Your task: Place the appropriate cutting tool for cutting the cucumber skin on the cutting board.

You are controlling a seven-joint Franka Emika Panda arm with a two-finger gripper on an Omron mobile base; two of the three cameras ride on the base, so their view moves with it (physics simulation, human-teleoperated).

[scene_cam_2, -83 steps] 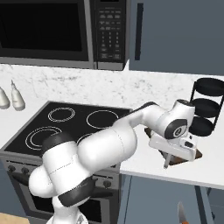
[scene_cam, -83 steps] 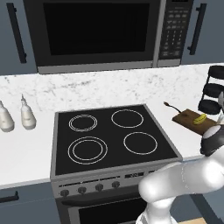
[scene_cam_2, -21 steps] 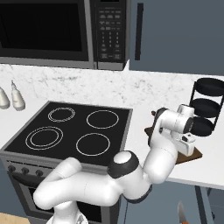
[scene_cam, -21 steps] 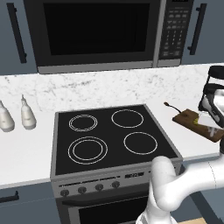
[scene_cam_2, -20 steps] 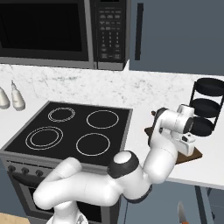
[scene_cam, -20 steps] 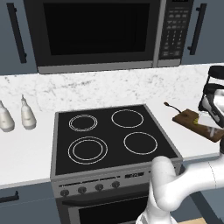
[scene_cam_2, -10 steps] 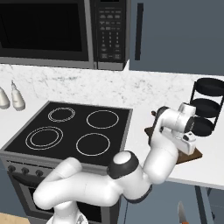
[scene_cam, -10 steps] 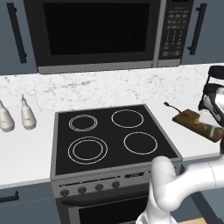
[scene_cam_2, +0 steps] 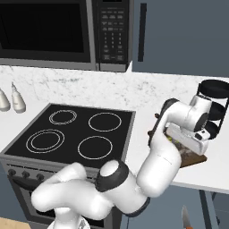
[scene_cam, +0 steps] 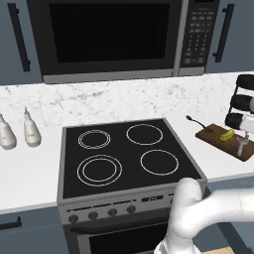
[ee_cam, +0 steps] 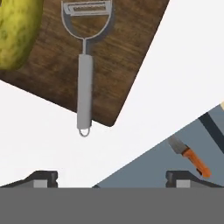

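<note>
Since a peeler (ee_cam: 84,65) is the tool suited to cucumber skin, it is found laid on the cutting board (ee_cam: 127,52), head flat on the wood and the end of its grey handle reaching just past the near edge onto the white counter (ee_cam: 175,74). The cucumber (ee_cam: 15,30) is seen on the same board, just beside the peeler head and apart from it; in the left base view the board (scene_cam: 218,141) sits at the far right of the counter, right of the stove (scene_cam: 126,154), with the cucumber (scene_cam: 227,134) on it. The gripper (ee_cam: 111,177) is held above the board with its fingers spread wide and nothing between them, which suggests the placement is judged done. An orange-handled knife (ee_cam: 189,155) is seen lower down, beyond the counter edge. No brand, label or legible writing is made out on any item.
</note>
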